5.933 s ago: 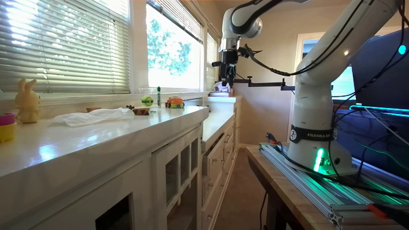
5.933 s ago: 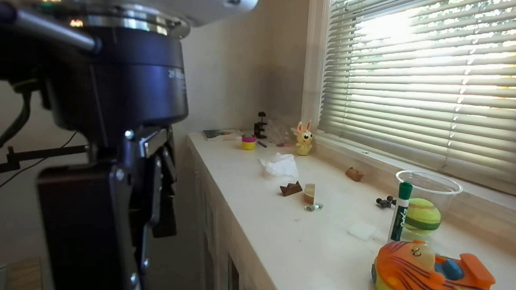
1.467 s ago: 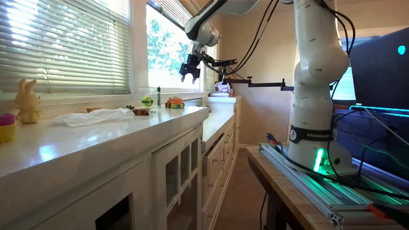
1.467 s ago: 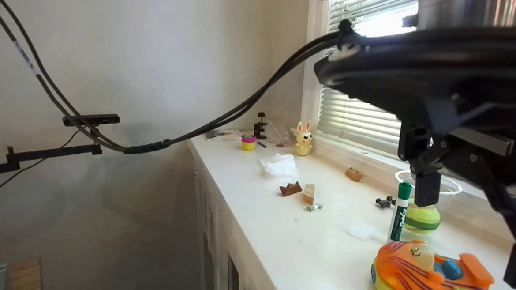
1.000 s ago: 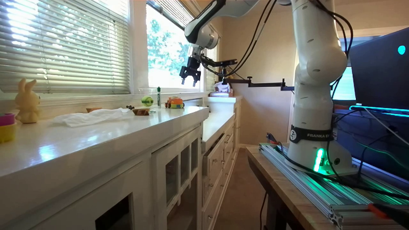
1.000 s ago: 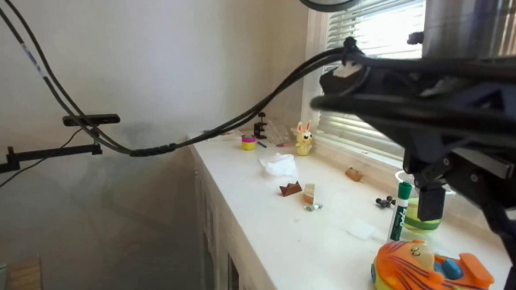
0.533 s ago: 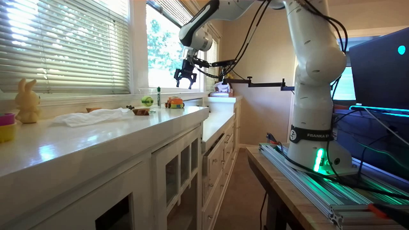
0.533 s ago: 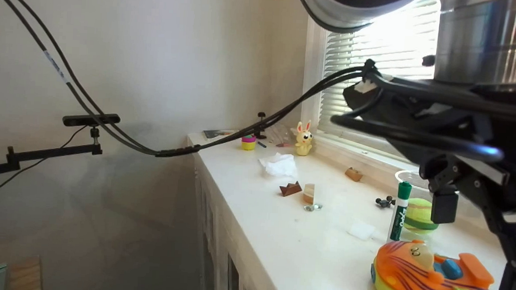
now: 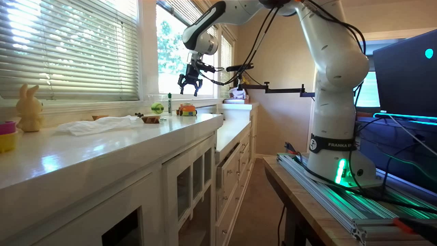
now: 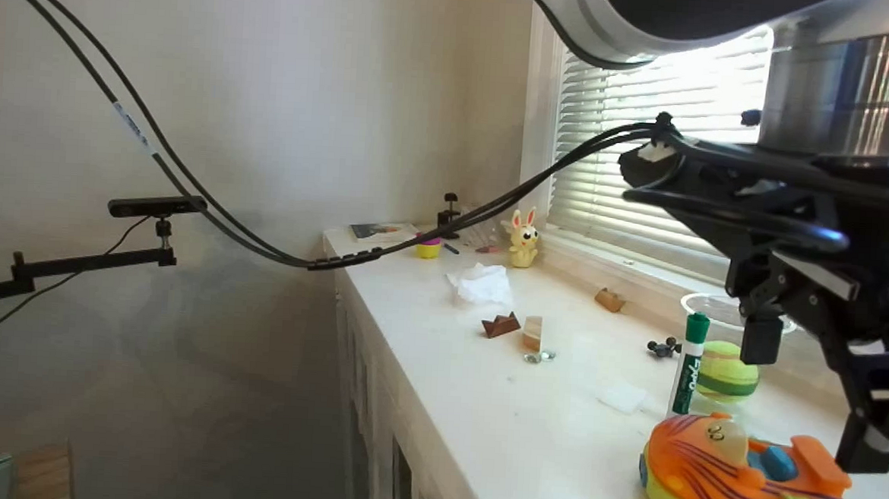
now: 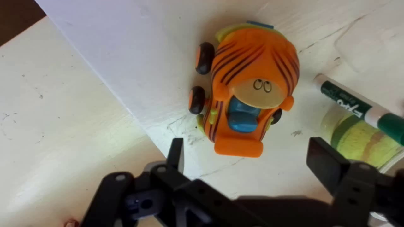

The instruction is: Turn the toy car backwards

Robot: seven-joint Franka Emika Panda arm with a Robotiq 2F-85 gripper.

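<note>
The toy car [image 11: 252, 56] is orange with dark stripes, a blue seat and black wheels. It stands upright on the white counter near its edge, also visible in both exterior views as the toy car [image 9: 187, 110] and the toy car [image 10: 744, 478]. My gripper [image 9: 188, 93] hangs above the counter, over the car's area, pointing down. In the wrist view the gripper [image 11: 245, 142] has its fingers wide apart, with the car's rear spoiler [image 11: 238, 147] showing between and beyond the tips. Nothing is held. In an exterior view the gripper [image 10: 813, 402] appears above and behind the car.
Close beside the car stand a green marker [image 11: 347, 97] and a clear cup holding a yellow-green ball [image 10: 727, 374]. Farther along the counter are brown pieces [image 10: 501, 325], a white tissue [image 10: 482, 283] and a yellow rabbit [image 10: 523, 240]. A bracket-mounted camera [image 9: 240, 67] stands behind.
Over several seconds the arm has swung out over the counter and its jaws now show spread. During the last second the gripper moved left in an exterior view and slightly down. The car stays put.
</note>
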